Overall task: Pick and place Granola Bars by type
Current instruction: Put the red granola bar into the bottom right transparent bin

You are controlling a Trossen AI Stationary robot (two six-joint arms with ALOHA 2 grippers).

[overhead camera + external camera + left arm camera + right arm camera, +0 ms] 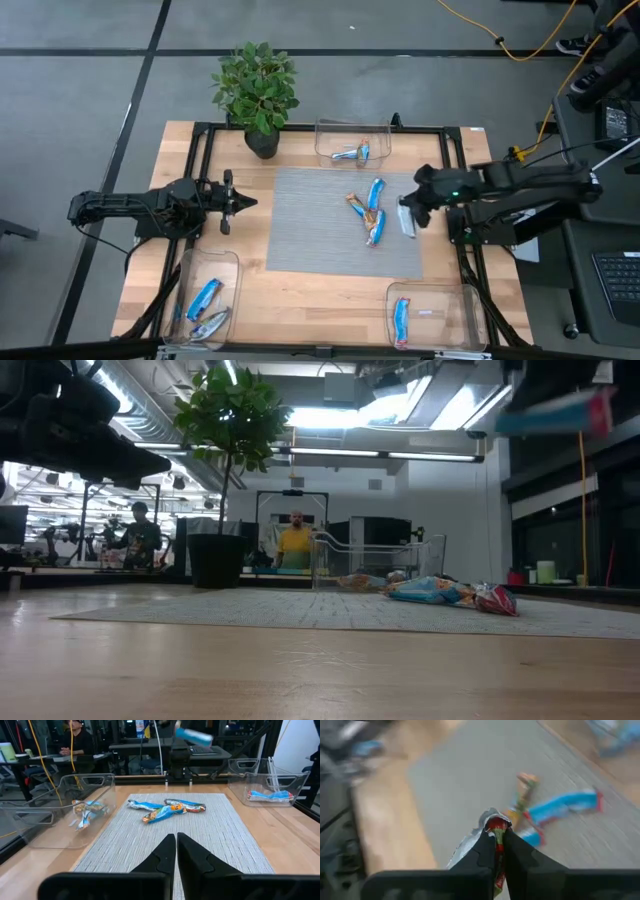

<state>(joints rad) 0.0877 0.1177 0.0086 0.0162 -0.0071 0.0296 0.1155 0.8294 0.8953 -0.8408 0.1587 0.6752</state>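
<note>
The right claw point(408, 217) is pinched shut on a silver-wrapped granola bar point(492, 832) with a red end, held above the mat's 3 o'clock edge. Its long axis runs roughly 12 to 6. The loose bars point(370, 210) lie just toward 9 o'clock. The left claw point(176, 851) waits narrow, fingertips nearly together, empty, at the desk's point(330, 300) 9 o'clock side

My right gripper point(496, 851) is black, clamped on a silver bar point(407, 222) with a red end. On the grey woven mat point(310, 225) lie bright blue bars point(375, 193) and an orange one point(356, 206). The table point(330, 295) is pale wood with black rails. My left gripper point(176, 851) is black.
</note>
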